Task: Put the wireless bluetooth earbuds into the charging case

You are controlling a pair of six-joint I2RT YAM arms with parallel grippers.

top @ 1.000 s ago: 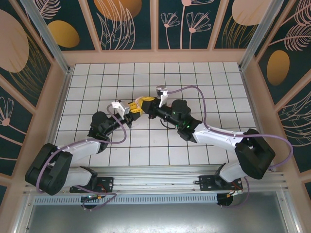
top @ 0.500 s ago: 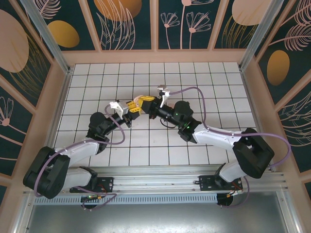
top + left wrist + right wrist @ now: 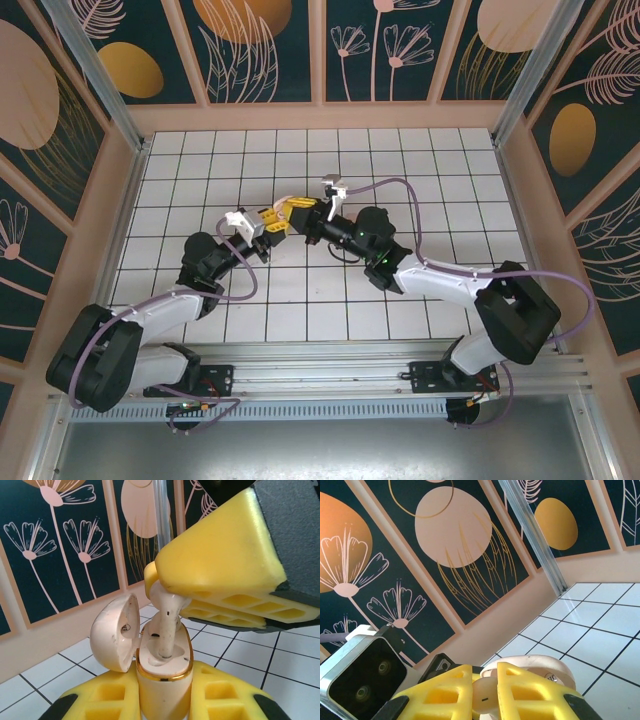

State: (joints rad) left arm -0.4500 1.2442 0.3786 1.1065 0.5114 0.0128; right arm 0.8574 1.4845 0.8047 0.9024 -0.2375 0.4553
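Two arms reach inward over a white table [image 3: 440,170] ruled in a dark grid and fenced by dark wall panels [image 3: 255,50] painted with pale flowers and orange discs. They meet above the middle of the table, slightly left of centre. The left gripper [image 3: 268,223] has its yellow fingers clamped on the lower body of a small round pink case [image 3: 162,682], held upright clear of the table. The lid [image 3: 114,632] is swung open to the left. The right gripper [image 3: 298,210] comes in from the opposite side, its yellow fingers pinched shut on the head of one pale earbud [image 3: 167,622]. The earbud's stem points down into the case's pale inner tray, its tip at or in a socket; whether it is fully seated cannot be told. In the right wrist view the earbud shows between the finger pads, the open lid just behind. A small dark mark [image 3: 125,627] inside the lid is too small to read.
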